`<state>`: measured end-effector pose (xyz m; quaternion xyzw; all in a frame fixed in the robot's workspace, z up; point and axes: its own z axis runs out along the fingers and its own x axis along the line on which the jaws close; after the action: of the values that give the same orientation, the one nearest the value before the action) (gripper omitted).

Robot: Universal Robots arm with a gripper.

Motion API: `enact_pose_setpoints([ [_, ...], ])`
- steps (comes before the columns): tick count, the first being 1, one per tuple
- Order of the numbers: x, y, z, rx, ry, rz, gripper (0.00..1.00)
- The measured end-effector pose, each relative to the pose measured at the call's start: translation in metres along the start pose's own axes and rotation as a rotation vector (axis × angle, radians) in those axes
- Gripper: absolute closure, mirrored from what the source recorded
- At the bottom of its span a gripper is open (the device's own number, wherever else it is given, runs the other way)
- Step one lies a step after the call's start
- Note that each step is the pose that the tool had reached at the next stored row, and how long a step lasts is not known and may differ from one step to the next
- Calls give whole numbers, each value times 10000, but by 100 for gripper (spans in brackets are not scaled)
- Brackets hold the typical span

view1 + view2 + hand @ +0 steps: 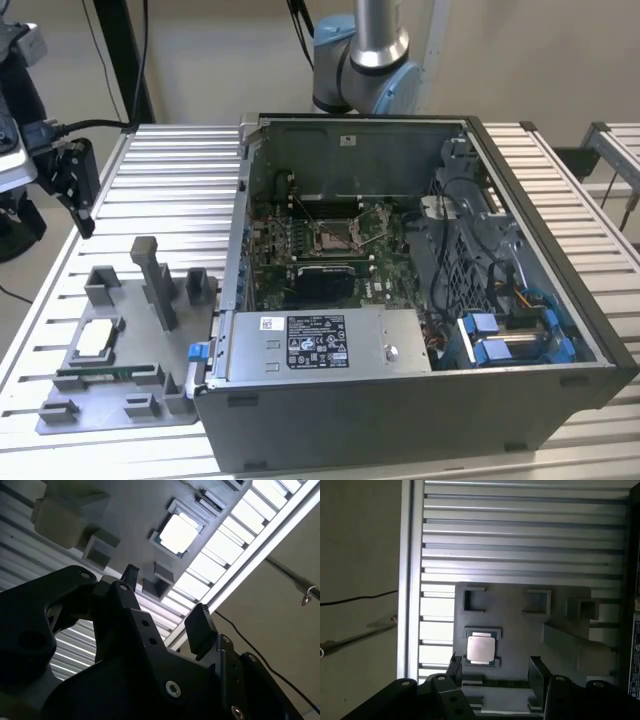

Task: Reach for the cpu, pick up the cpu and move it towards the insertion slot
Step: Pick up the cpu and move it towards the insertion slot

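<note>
The cpu (95, 340) is a pale silver square chip lying flat in a recess of the grey plastic tray (150, 415), at the exterior view's left. My gripper (80, 212) hangs well above and behind the tray, apart from the chip. In both wrist views its two black fingers (454, 667) stand apart with nothing between them. The cpu (480, 648) sits just beyond the gripper (495, 672) in the first wrist view, and the cpu (177, 532) appears far past the gripper (165, 600) in the second. The insertion slot (335, 237) is a shiny square frame on the motherboard inside the open computer case.
The open computer case (420, 400) stands on the slatted metal table (170, 170). Grey upright blocks (160, 285) rise from the tray beside the chip. A thin green memory stick (100, 375) lies at the tray's front. The arm's base (360, 60) stands behind the case.
</note>
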<state>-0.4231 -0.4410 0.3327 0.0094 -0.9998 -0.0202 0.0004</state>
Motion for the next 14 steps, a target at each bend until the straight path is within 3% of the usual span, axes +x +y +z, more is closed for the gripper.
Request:
enact_pose_setpoints([
  [5,2,-2,43,1,1,0,0],
  [14,4,-2,62,-2,-3,0,0],
])
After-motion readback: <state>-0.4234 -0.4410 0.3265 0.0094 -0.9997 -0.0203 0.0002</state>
